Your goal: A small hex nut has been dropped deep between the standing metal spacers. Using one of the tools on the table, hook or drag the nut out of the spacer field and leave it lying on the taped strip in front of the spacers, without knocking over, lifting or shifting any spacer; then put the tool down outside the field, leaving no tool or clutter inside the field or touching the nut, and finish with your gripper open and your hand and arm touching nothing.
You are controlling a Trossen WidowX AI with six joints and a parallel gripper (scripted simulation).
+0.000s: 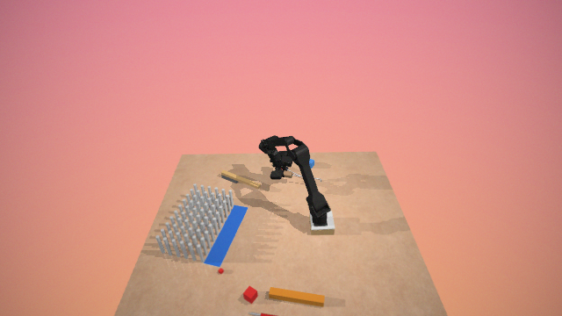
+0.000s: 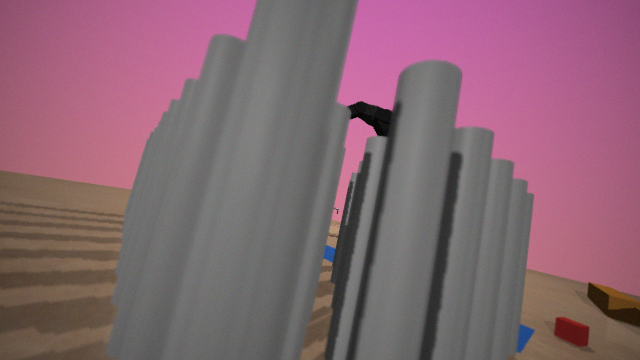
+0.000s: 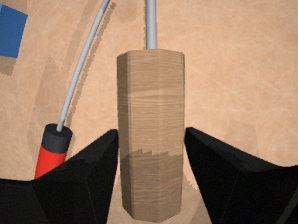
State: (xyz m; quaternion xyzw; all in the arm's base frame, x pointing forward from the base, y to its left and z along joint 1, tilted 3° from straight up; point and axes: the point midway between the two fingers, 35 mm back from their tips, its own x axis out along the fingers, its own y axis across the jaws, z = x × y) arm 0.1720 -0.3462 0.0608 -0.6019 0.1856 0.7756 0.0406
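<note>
My gripper (image 3: 151, 135) is shut on the wooden handle (image 3: 152, 105) (image 1: 287, 174) of a tool, one finger against each side. The tool's thin metal rod (image 3: 151, 25) runs forward from the handle; its far end is out of the wrist view. The metal spacers (image 1: 195, 224) (image 2: 425, 200) stand upright in rows at the left of the table. The blue taped strip (image 1: 227, 234) lies in front of them. A second tool with a red and black handle (image 3: 52, 150) and a bent rod lies left of my gripper. I cannot make out the hex nut.
A blue block (image 1: 312, 163) (image 3: 11, 32) lies near the tools. A yellowish wooden bar (image 1: 241, 179) lies behind the spacers. A small red cube (image 1: 220, 270), a larger red block (image 1: 250, 294), an orange bar (image 1: 296, 297) and a partly cut-off red-handled item (image 1: 269, 314) lie at the near side.
</note>
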